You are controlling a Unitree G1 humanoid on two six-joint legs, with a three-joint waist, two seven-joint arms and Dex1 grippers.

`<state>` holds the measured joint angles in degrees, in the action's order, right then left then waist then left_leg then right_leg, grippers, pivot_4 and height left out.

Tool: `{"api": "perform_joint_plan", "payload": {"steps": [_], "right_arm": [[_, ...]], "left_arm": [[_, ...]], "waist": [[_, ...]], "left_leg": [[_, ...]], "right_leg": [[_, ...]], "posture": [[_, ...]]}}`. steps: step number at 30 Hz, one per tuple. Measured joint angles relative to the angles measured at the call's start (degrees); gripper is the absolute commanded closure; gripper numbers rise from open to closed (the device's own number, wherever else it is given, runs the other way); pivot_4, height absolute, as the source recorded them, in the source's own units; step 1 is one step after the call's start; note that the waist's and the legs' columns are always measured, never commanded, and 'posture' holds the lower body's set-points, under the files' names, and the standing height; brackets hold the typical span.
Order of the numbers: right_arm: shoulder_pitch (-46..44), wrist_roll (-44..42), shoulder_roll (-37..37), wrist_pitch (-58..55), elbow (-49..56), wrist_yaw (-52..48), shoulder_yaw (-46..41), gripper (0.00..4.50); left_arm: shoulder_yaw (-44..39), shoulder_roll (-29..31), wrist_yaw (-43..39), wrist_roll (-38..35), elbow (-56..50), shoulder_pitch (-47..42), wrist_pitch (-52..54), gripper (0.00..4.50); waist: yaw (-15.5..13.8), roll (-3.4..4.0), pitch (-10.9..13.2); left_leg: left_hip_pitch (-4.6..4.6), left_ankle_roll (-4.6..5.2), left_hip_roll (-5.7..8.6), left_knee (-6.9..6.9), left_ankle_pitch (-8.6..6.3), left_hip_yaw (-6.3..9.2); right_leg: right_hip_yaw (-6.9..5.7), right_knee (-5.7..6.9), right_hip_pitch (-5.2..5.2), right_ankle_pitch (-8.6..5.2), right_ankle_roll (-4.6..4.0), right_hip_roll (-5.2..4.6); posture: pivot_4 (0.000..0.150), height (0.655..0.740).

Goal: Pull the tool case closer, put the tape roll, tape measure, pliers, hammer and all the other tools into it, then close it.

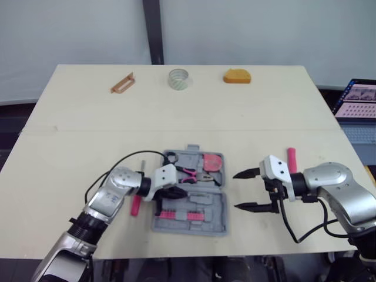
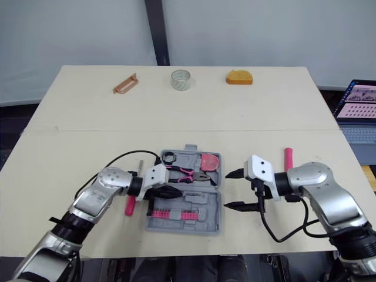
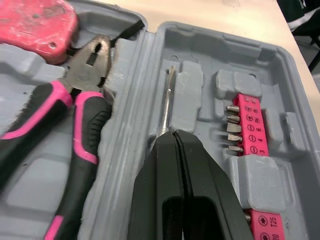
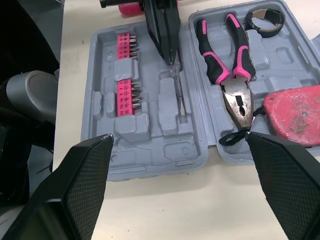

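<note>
**Left end effector seating a screwdriver in the open case**

Left end effector (image 1: 181, 191), low in the frame, has its fingers pressed together on the end of a slim screwdriver (image 4: 178, 95). The shaft lies along a moulded slot in the tool case (image 1: 218, 211). That case sits open and flat at lower centre of the tabletop (image 1: 76, 129), near the front edge. Its far half carries the pliers (image 1: 189, 172), the red tape measure (image 1: 212, 161) and a black ring (image 1: 171, 157). Pink bit strips (image 1: 176, 214) line the near half. Right end effector (image 1: 247, 189) hangs just right of the case, spread wide and holding nothing.

Farther out, a pink handle (image 1: 135, 205) lies left of the case beside the left arm, and a pink rod (image 1: 291, 158) lies at right. Along the top of the tabletop sit a brown piece (image 1: 122, 83), a pale tape roll (image 1: 178, 79) and an orange block (image 1: 237, 76).

Loading looks about midway to me. Next, the left fingers need to part once the shaft is bedded and lift straight up so nothing drags out. The pink handle is the closest pick after that, while the far row calls for a long reach. Closing comes last.
</note>
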<state>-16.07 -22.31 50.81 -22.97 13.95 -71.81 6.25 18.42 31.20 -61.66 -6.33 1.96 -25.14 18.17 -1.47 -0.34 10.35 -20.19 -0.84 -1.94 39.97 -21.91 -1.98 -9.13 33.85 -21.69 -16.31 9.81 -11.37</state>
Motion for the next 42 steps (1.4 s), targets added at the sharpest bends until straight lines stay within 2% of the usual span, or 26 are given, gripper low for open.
{"api": "perform_joint_plan", "payload": {"steps": [8,26,42], "right_arm": [[-0.2,0.0,0.0,0.0,0.0,0.0,0.0,0.0],[-0.1,0.0,0.0,0.0,0.0,0.0,0.0,0.0],[0.3,0.2,0.5,0.1,0.0,0.0,0.0,0.0]], "left_arm": [[0.6,-0.2,0.8,2.2,2.8,-1.2,-2.3,4.46],[1.6,-1.0,0.5,2.4,3.0,-0.8,-2.5,4.46],[3.0,-0.9,1.6,5.4,2.5,-0.4,-6.6,4.46]], "waist": [[0.0,0.0,0.0],[0.0,0.0,0.0],[0.0,0.0,0.0]], "left_leg": [[0.0,0.0,0.0,-0.01,0.0,0.0],[0.0,0.0,0.0,0.0,0.0,0.0],[0.01,0.0,0.0,-0.01,0.0,0.0]], "right_leg": [[-0.01,0.0,0.0,0.0,0.0,0.0],[0.0,0.0,0.0,0.0,0.01,0.0],[0.0,-0.01,0.01,0.01,0.01,0.0]], "posture": [[0.15,0.74],[0.15,0.74],[0.15,0.74]]}}
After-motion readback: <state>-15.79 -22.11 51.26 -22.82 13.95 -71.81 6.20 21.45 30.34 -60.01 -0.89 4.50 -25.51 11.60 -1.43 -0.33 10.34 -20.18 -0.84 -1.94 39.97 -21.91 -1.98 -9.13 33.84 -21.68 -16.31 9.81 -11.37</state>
